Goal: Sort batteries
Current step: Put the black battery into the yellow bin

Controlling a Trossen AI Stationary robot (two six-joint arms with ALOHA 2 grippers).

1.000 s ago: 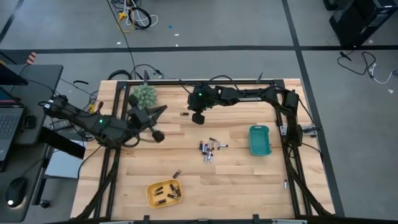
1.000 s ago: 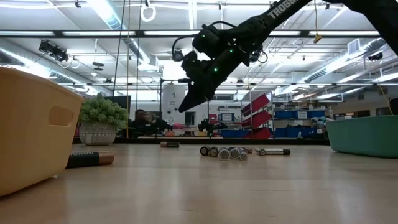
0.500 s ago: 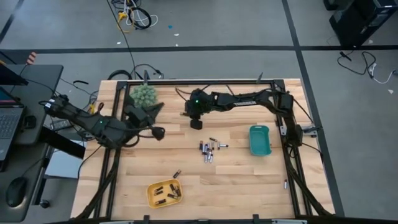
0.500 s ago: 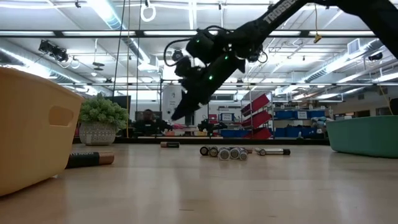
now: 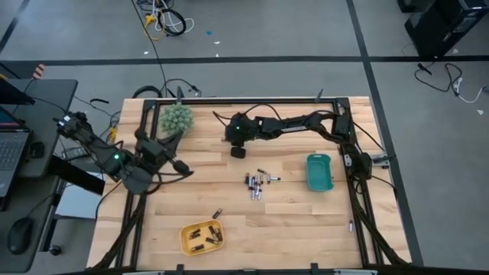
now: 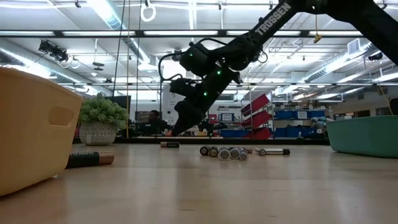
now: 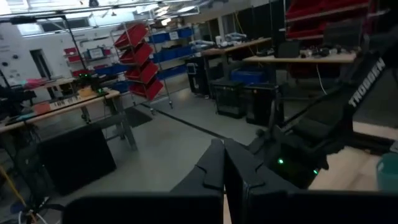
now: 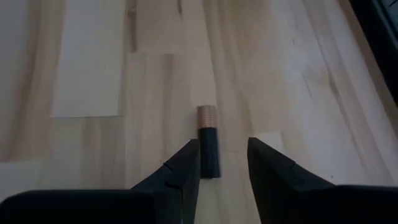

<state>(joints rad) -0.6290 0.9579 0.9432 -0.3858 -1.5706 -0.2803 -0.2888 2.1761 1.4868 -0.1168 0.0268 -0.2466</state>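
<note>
Held high at nine o'clock above the table [image 5: 306,221], left gripper [image 5: 183,169] pressed shut on nothing, well apart from any cell. Just beside it toward eleven o'clock, spiky green ball [image 5: 176,117]. Down at seven o'clock, yellow tray [image 5: 186,240] with several batteries in it and one loose cell [image 5: 217,213] just off its rim.

Near twelve o'clock, right gripper [image 8: 221,163] tipped down over a lone dark battery with a copper end [image 8: 208,149]; fingers parted narrowly, empty, straddling the dark half of that cell. Long axis in line with the gap, running away from the wrist, copper end farthest out. Right arm plainly nearer; likely only a short drop and a squeeze needed.

At centre, cluster of mixed cells [image 5: 256,183] lying side by side. At three o'clock, teal tray [image 5: 318,173].
</note>
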